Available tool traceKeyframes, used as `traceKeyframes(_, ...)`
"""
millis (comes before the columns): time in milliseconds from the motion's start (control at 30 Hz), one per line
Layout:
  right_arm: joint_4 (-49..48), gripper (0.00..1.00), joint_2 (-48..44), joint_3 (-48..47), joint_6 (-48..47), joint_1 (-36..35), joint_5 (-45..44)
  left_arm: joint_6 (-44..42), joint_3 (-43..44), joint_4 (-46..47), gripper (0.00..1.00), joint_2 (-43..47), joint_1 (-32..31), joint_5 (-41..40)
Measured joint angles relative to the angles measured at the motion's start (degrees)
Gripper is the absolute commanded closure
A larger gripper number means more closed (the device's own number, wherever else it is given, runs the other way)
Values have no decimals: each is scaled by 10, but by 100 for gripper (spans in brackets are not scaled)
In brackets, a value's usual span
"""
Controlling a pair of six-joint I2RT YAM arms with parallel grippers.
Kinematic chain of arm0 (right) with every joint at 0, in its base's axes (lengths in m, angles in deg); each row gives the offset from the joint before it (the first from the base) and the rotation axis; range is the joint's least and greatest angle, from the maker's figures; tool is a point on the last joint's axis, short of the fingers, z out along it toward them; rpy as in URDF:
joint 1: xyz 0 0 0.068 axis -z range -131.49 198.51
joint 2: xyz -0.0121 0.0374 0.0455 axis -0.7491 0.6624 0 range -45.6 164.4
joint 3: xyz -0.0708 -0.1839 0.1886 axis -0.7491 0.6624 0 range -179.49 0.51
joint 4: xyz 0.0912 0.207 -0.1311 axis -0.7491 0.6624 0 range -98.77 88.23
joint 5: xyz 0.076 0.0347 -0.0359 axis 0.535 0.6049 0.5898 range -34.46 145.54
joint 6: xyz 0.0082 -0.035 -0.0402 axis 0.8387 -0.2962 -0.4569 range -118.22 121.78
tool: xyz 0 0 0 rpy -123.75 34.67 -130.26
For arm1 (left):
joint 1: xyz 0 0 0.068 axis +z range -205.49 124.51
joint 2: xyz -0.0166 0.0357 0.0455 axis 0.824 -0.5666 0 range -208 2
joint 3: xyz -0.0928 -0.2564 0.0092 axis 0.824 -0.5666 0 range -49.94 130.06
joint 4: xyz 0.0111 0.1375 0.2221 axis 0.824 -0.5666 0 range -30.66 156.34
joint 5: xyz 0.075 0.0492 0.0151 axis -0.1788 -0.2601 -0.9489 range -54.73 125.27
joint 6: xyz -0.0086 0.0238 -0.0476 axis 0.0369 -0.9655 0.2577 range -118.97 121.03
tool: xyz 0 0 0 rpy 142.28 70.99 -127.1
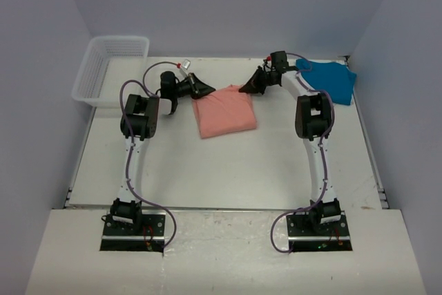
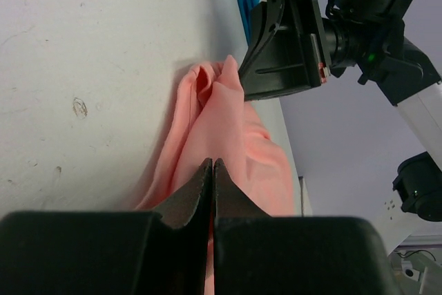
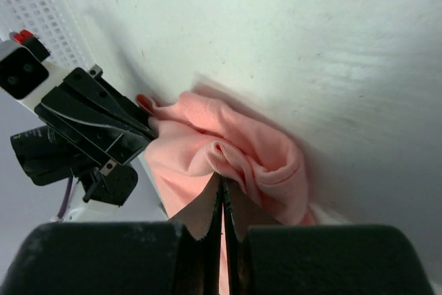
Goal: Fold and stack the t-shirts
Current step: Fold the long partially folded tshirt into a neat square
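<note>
The salmon-pink t-shirt (image 1: 224,112) lies folded into a rough square in the middle of the table. Both grippers meet at its far edge. My left gripper (image 1: 206,90) is shut on the cloth at the far left corner, with pink fabric (image 2: 228,143) bunched past its tips (image 2: 213,164). My right gripper (image 1: 246,88) is shut on a pinched fold (image 3: 235,157) at the far right corner, jaws (image 3: 222,181) pressed together. The teal-blue t-shirt (image 1: 331,81) lies folded flat at the back right, apart from both grippers.
A white mesh basket (image 1: 110,67) stands at the back left corner of the table. The right arm's elbow (image 1: 314,112) stands just in front of the teal shirt. Grey walls close in the table's back and sides.
</note>
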Motion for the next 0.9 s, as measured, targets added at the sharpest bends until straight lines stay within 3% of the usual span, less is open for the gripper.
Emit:
traceKeyframes(100,-10,100,4,-2,5,10,9,0,-6,2,100,3,0,2)
traceKeyframes(200,-13,93,7,-9,3,15,15,-4,-6,2,100,4,0,8)
traceKeyframes(233,-15,83,7,-10,1,15,16,-7,-6,0,100,5,0,10)
traceKeyframes(333,-24,68,7,-10,-16,15,28,-18,-3,-9,100,7,0,17)
traceKeyframes(500,-32,58,2,-11,-69,14,40,-41,42,-53,98,7,0,37)
traceKeyframes(700,-11,53,-61,-7,-144,11,42,-106,177,-146,79,14,0,53)
traceKeyframes(767,-2,52,-108,3,-165,11,41,-122,208,-168,67,26,0,54)
traceKeyframes(833,0,56,-158,20,-182,11,42,-132,222,-183,64,47,0,53)
traceKeyframes(867,-5,69,-186,38,-188,11,43,-136,223,-190,66,59,0,52)
traceKeyframes(900,-10,100,-220,65,-192,11,43,-136,223,-199,72,71,0,51)
